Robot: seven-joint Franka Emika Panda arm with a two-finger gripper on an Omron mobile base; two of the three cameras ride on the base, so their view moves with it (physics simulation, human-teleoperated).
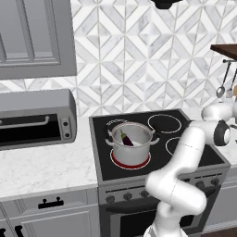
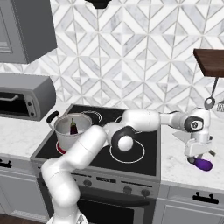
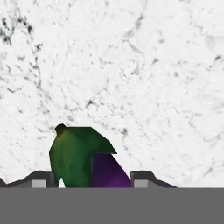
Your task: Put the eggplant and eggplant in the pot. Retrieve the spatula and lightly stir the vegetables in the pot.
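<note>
Eggplant (image 2: 202, 164) on the tabletop (image 3: 131, 65), at the stove's three o'clock: light, firm, glossy-slippery; grip mid-body. End effector (image 2: 197, 158) straddles it, fingers apparently not yet clamped.

Hand hiding upper part of eggplant (image 2: 202, 164) on counter; grey band cutting off its purple body in hand view. Pot (image 1: 131, 143) wall hiding lower end of eggplant inside (image 1: 126, 138). Jaw contact too unclear to tell.
</note>
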